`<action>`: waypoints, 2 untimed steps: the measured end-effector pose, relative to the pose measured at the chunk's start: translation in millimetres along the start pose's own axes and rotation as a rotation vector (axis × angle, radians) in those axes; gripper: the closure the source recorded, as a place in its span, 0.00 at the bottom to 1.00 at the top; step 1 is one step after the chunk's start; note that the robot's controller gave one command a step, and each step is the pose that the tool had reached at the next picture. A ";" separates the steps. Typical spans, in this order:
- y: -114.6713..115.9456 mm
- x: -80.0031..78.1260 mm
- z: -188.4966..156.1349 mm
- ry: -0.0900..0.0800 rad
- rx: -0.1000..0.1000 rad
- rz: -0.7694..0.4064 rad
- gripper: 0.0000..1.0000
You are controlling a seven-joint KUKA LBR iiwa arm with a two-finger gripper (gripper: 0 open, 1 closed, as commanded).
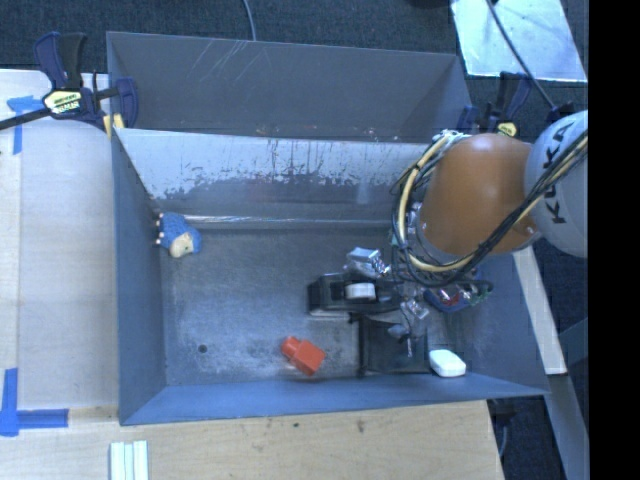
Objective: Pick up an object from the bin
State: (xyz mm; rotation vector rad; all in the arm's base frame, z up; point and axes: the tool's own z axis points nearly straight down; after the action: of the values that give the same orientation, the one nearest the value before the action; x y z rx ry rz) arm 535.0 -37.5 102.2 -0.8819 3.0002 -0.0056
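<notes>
My gripper (408, 308) is low over the front right part of the bin, under the arm's orange cover. Just to its left lies a black boxy thing with a white label (337, 293). A flat black block (385, 352) lies right below the gripper, against the front wall. A small white oval thing (447, 363) rests beside that block in the front right corner. A red block (302, 355) lies further left along the front wall. Whether the gripper touches any of them is hidden.
A small blue and cream toy (179, 236) sits in the back left corner. The arm and its cables hang over the right side of the bin. The left and middle of the floor are bare grey metal.
</notes>
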 end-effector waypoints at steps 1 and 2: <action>7.1 -3.0 -10.3 0.001 -0.001 0.085 0.00; 1.2 -6.0 29.5 -0.002 0.003 0.157 0.00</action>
State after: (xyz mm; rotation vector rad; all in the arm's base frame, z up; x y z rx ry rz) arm 539.9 -33.2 72.8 -0.6436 3.0573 -0.0071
